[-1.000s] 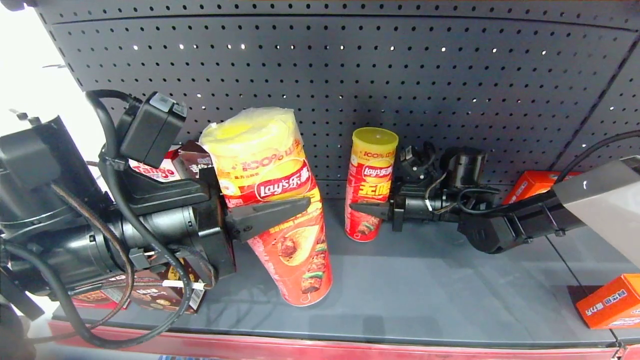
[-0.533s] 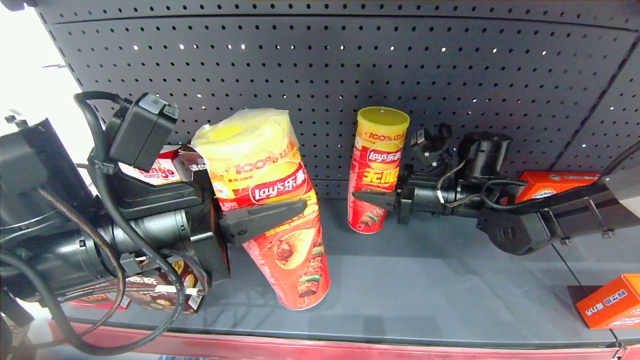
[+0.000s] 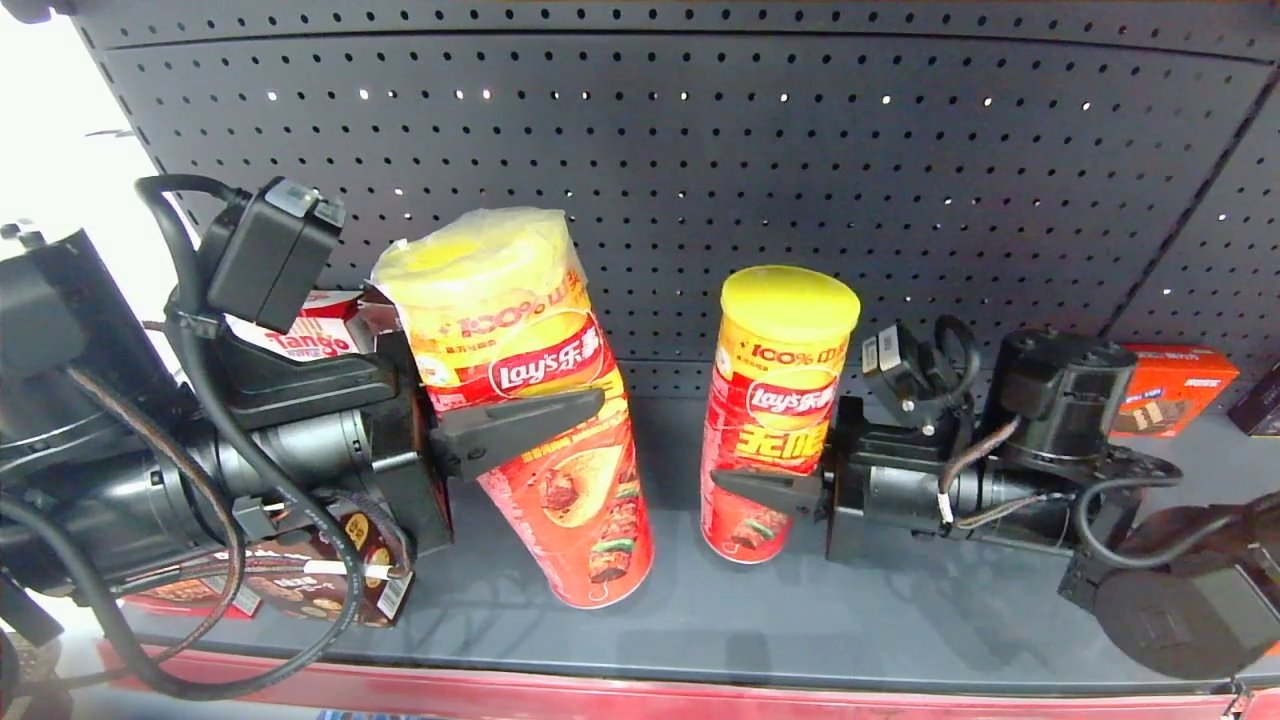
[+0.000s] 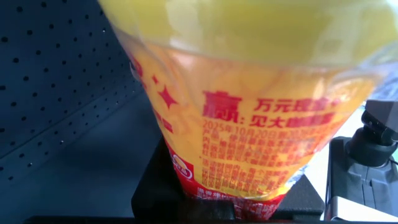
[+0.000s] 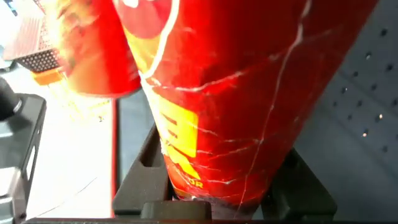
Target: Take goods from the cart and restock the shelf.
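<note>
Shelf: grey deck, pegboard back; big can plastic-wrapped, tilted, left of centre, base at deck, left gripper fingers clamped on mid-body; small can upright, beside big can, apart, right gripper fingers clamped on lower body; brown box left end; orange box far right.

Head overlooks shelf, wrists close on cans
</note>
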